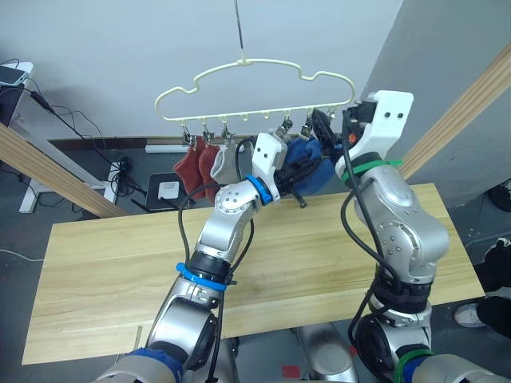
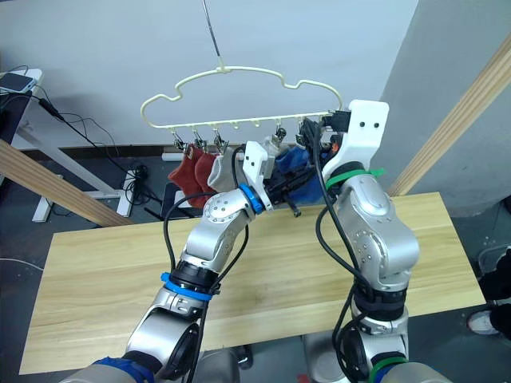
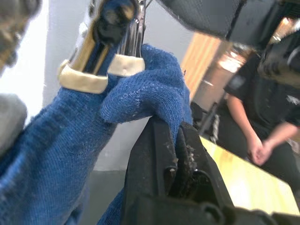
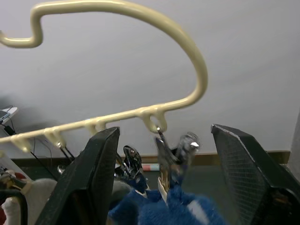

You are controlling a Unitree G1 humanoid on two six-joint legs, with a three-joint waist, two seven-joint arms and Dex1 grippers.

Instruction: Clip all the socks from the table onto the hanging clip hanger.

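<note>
A: Holding a blue sock [image 3: 154, 93] up under the hanger [image 1: 255, 92], the left claw [image 3: 173, 140] is pinching a fold of its fabric tight, so the cuff is sitting right at a metal clip [image 3: 115, 33].

B: And the right claw [image 4: 164, 178]?

A: Spread wide, straddling another clip [image 4: 176, 154] at the right end of the row, blue fabric showing just beneath it. My guess is it has just let go of that clip, now shut on the sock, while the left arm is about to release the fabric.

B: What's hanging already?

A: Two red socks [image 1: 198, 166] and a grey sock [image 1: 226, 163] are dangling from the left-hand clips, side by side. Blue is bunching near the right end; whether one or two blue socks are there, I can't tell.

B: Anything left down below?

A: Nothing showing on the worktop [image 1: 104, 271] where the arms aren't hiding it, so this looks like the closing stretch.
</note>
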